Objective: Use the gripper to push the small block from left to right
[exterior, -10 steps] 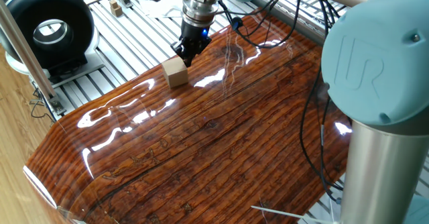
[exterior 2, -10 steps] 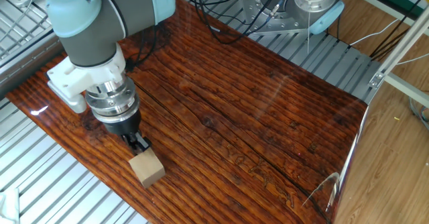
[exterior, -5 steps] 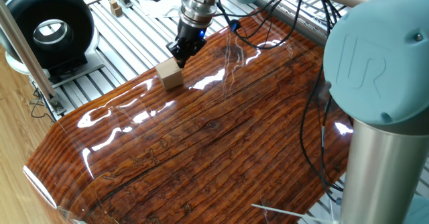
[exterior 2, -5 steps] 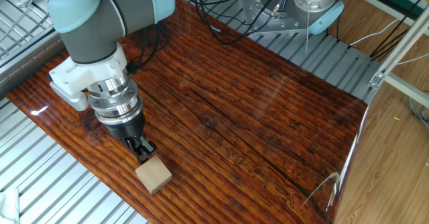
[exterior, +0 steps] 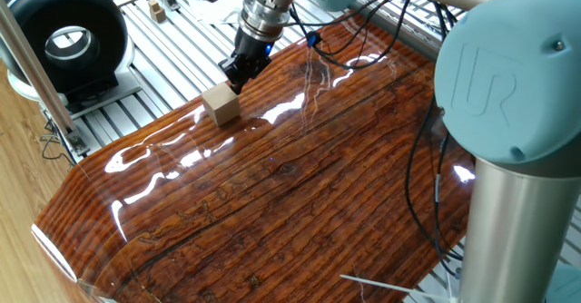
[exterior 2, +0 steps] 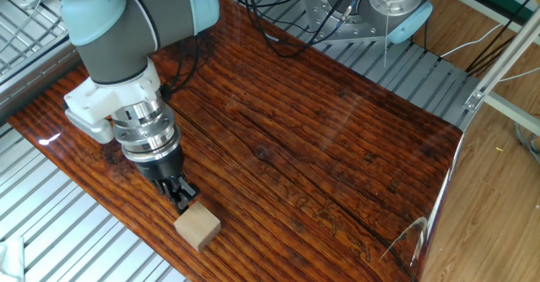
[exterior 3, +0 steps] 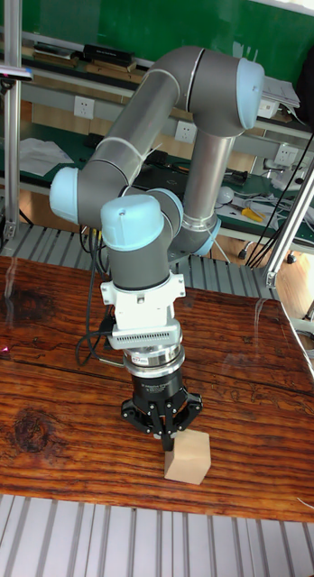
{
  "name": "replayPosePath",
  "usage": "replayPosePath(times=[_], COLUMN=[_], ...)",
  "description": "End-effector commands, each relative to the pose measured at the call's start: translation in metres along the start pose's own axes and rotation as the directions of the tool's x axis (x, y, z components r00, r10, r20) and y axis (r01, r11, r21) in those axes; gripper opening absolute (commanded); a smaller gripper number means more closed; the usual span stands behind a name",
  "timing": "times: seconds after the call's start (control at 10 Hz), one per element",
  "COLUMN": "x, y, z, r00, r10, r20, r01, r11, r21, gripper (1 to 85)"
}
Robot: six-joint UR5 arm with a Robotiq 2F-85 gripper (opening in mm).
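The small block [exterior: 221, 103] is a plain tan wooden cube on the glossy wooden board [exterior: 300, 185], close to the board's edge beside the metal slats. My gripper [exterior: 234, 78] points down with its black fingers closed together, their tips touching the block's side. In the other fixed view the gripper [exterior 2: 181, 202] stands just up-left of the block [exterior 2: 197, 228], which lies near the board's lower edge. The tall fixed view shows the gripper [exterior 3: 167, 439] pressed against the block's [exterior 3: 187, 457] upper left corner. Nothing is held between the fingers.
A black ring-shaped device [exterior: 64, 35] stands on the slatted metal bed [exterior: 172, 53] beyond the board. A tiny tan wooden piece [exterior: 157, 11] sits further back. The arm's thick column [exterior: 508, 158] fills the right side. Cables [exterior: 427, 140] hang over the board.
The gripper has slid along the board with the block in front of it. In the other fixed view both moved down and right, toward the board's edge.
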State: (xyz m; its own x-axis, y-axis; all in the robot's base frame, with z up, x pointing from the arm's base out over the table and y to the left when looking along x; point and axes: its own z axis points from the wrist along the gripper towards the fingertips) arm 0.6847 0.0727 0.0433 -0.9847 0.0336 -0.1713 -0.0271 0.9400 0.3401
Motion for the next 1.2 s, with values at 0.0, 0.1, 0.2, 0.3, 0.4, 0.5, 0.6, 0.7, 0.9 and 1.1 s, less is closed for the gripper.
replayPosePath(times=[0.0,0.1,0.2,0.3,0.4,0.5,0.6,0.7,0.9,1.1], x=[-0.003,-0.002,-0.002,-0.001,0.001,0.002,0.002,0.002,0.0,0.0], y=[0.015,0.017,0.018,0.022,0.019,0.013,0.017,0.022,0.037,0.039], z=[0.001,0.0,0.0,0.0,0.0,0.001,0.001,0.001,-0.001,-0.001], r00=[1.0,1.0,1.0,0.999,0.999,0.999,0.999,0.999,0.998,0.997], r10=[0.011,0.022,0.028,0.038,0.037,0.038,0.042,0.042,0.062,0.07], r20=[0.009,0.005,0.003,-0.001,-0.01,-0.011,-0.013,-0.013,-0.013,-0.013], r01=[-0.011,-0.021,-0.028,-0.038,-0.038,-0.038,-0.043,-0.043,-0.064,-0.071], r11=[0.998,0.997,0.997,0.995,0.996,0.998,0.996,0.995,0.987,0.985], r21=[-0.067,-0.074,-0.077,-0.091,-0.081,-0.056,-0.074,-0.091,-0.151,-0.16], gripper=[1.0,1.0,1.0,1.0,1.0,1.0,1.0,1.0,1.0,1.0])
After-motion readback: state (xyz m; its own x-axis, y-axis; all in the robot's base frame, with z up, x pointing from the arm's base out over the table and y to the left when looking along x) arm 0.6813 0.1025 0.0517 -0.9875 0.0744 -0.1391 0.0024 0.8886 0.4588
